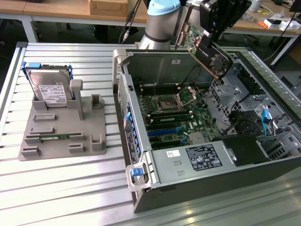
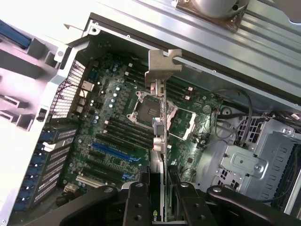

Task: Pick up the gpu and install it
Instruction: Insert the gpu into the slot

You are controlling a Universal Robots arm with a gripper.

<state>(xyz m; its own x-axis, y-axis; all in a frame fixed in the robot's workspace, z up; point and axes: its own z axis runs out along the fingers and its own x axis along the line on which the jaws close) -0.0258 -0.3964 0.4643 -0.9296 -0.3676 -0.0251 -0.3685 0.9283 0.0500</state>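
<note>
Clamped on the gpu (image 1: 204, 47) with the fingers (image 2: 136, 202), high over the case (image 1: 121, 94), tilted. Could bump the case wall or miss the slot (image 1: 164, 129), perhaps, if lowered this crooked.

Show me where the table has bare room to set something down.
Bare table at the exterior view's lower left, bordered by the grey holder, and the narrow strip between holder and computer case. Crowded: inside the case, under the held graphics card.
</note>
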